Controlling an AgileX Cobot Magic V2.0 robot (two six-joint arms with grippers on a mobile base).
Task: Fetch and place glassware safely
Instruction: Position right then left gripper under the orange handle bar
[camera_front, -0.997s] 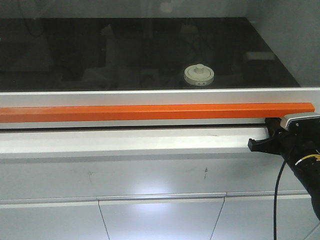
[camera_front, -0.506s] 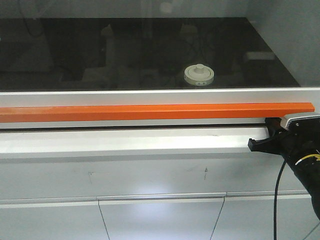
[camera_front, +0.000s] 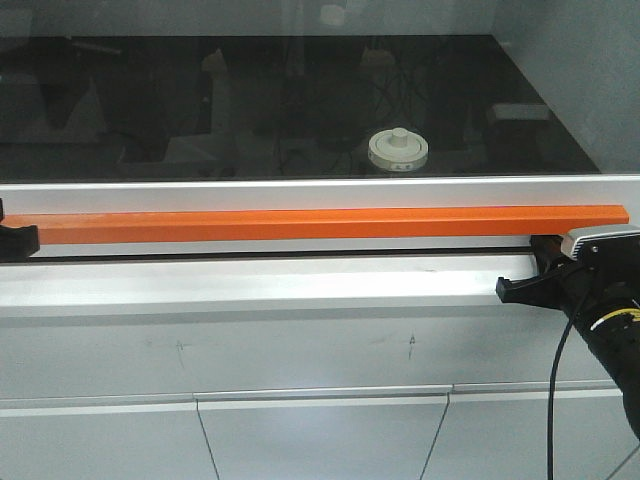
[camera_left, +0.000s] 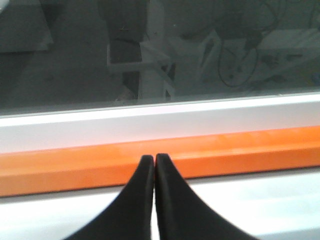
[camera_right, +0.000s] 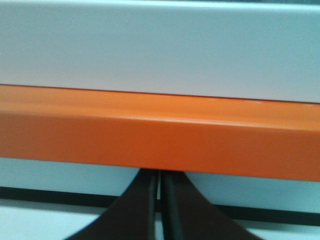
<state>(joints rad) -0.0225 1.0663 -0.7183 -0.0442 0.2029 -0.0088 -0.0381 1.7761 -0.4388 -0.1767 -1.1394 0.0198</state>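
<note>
Orange bar (camera_front: 310, 222): long handle, level, running along the foot of a dark glass pane (camera_front: 200, 100).

Glassware (camera_front: 398, 150): squat jar with a cream knobbed lid, upright behind the pane, above the bar and right of its middle.

Left gripper (camera_left: 154, 160): at the bar's left end, pointing straight at it, fingers pressed together (nothing held), tips at the bar's lower edge.

Right gripper (camera_right: 160, 176): under the bar's right end, right arm (camera_front: 610, 330) reaching up from lower right. Fingers drawn together to a hairline slit, tips tucked beneath the bar.
</note>
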